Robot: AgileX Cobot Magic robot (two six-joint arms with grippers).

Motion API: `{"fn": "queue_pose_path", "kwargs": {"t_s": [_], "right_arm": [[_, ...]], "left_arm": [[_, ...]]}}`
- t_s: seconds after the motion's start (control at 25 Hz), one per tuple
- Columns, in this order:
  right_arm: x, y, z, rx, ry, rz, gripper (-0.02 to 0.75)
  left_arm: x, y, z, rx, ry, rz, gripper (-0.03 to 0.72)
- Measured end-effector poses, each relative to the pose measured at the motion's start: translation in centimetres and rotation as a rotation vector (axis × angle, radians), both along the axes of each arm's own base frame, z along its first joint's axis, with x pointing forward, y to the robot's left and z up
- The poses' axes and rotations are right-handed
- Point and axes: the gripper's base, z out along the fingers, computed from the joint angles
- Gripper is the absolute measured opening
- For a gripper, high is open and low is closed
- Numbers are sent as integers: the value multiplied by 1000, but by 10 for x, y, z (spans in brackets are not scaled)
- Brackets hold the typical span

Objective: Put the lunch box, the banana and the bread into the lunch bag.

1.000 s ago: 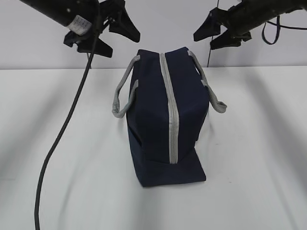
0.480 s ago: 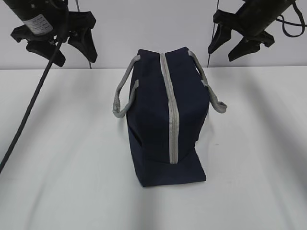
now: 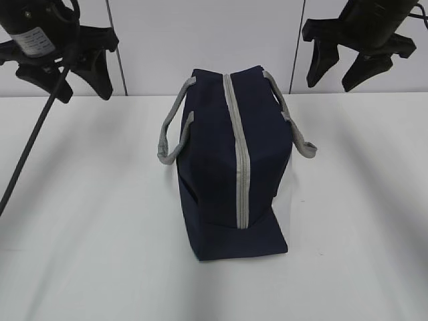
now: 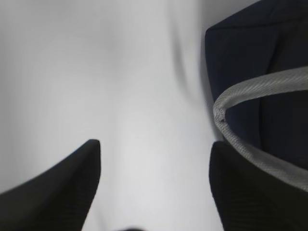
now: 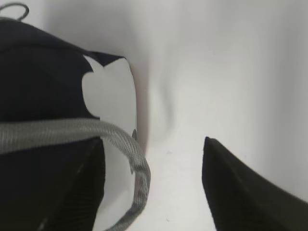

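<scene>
The lunch bag (image 3: 231, 164) stood in the middle of the white counter (image 3: 87, 221), a navy blue boxy fabric bag with its grey zipper (image 3: 239, 160) running closed along the top ridge toward the camera. Grey webbing strap handles (image 3: 172, 134) drooped to either side, and the right wrist view showed a white panel (image 5: 111, 91) on the bag's side. The bag's lower front edge jutted forward in a flat fold. The left hand (image 3: 61, 81) hung above the counter's far left, fingers spread, gripping nothing. The right hand (image 3: 340, 75) hung above the far right, likewise spread and empty. Both were well apart from the bag, neither touching a handle.
</scene>
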Motion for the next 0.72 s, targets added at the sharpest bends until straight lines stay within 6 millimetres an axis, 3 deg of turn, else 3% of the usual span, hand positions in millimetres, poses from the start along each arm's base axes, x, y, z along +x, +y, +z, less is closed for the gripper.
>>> {"fn": "queue_pose_path", "kwargs": {"t_s": [0.28, 0.48, 0.72], "right_arm": [[-58, 15, 27, -111, -32, 62, 486], [-109, 1, 49, -167, -83, 61, 484], [-183, -19, 55, -201, -134, 54, 483]], "left_arm": [[-49, 13, -5, 36, 32, -5, 477], [-100, 27, 3, 41, -19, -8, 477], [-161, 45, 12, 36, -101, -8, 477]]}}
